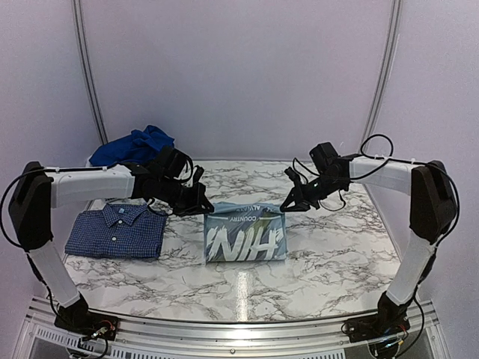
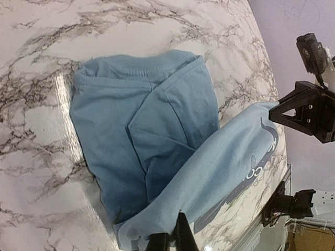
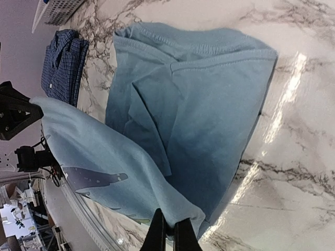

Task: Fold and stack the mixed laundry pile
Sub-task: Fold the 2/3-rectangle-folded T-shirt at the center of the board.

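Note:
The pale blue T-shirt point(image 1: 245, 235) lies mid-table with its white print facing up. My left gripper point(image 1: 200, 206) is shut on its far left corner, and my right gripper point(image 1: 289, 203) is shut on its far right corner. Between them the far edge is lifted off the table. In the left wrist view the raised flap hangs over the flat part of the T-shirt point(image 2: 141, 120), pinched in the left gripper point(image 2: 171, 238). The right wrist view shows the same T-shirt point(image 3: 204, 89) and the right gripper point(image 3: 170, 232) shut on a corner. The navy check shirt point(image 1: 116, 229) lies folded at the left.
Royal blue clothes point(image 1: 135, 146) are heaped at the back left corner. A white slatted basket point(image 3: 57, 8) shows beyond the navy check shirt point(image 3: 65, 63). The marble table point(image 1: 329, 262) ends in a metal rail at the near edge. Walls enclose the back and sides.

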`<state>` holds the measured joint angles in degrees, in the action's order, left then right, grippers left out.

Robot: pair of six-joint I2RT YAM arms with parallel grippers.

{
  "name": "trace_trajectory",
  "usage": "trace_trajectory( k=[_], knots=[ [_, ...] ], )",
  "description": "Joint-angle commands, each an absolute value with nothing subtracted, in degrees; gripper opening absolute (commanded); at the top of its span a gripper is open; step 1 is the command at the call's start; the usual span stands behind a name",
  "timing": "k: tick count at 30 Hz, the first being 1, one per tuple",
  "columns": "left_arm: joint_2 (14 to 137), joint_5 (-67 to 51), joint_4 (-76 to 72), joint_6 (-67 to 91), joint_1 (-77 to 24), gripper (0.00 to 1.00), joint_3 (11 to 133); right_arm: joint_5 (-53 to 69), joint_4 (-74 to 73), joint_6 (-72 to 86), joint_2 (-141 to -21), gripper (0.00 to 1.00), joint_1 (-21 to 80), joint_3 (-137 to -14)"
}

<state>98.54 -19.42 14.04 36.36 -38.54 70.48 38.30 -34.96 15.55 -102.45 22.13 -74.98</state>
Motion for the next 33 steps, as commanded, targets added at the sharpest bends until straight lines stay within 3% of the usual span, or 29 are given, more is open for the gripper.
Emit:
trace_trajectory(
  k=[1, 25, 26, 27, 29, 30, 33],
  knots=[
    [102.6, -20.9, 17.2, 34.0, -35.8, 0.00, 74.9, 38.3, -38.7, 12.6, -106.3, 0.00, 20.8, -81.8],
    [124.9, -23.1, 17.7, 33.9, -29.8, 0.00, 95.6, 40.1, -41.7, 13.3, -129.0, 0.03, 14.8, -103.9],
    [125.7, -23.1, 17.8, 33.9, -29.4, 0.03, 96.5, 39.8, -41.7, 13.4, -129.4, 0.09, 14.3, -103.9],
    [126.2, -22.8, 17.7, 33.8, -29.2, 0.13, 97.2, 39.7, -41.7, 13.6, -129.6, 0.19, 13.8, -104.2],
    [125.8, -21.4, 17.8, 33.9, -28.5, 0.42, 97.6, 39.8, -41.7, 14.1, -129.2, 0.30, 12.3, -105.0],
    [124.7, -20.5, 17.6, 34.2, -28.0, 0.51, 97.0, 40.0, -41.7, 14.2, -128.5, 0.36, 11.4, -105.4],
    [119.5, -16.1, 16.3, 32.5, -27.2, 0.70, 93.4, 39.9, -41.5, 13.0, -124.6, 0.51, 8.8, -105.3]
  ],
)
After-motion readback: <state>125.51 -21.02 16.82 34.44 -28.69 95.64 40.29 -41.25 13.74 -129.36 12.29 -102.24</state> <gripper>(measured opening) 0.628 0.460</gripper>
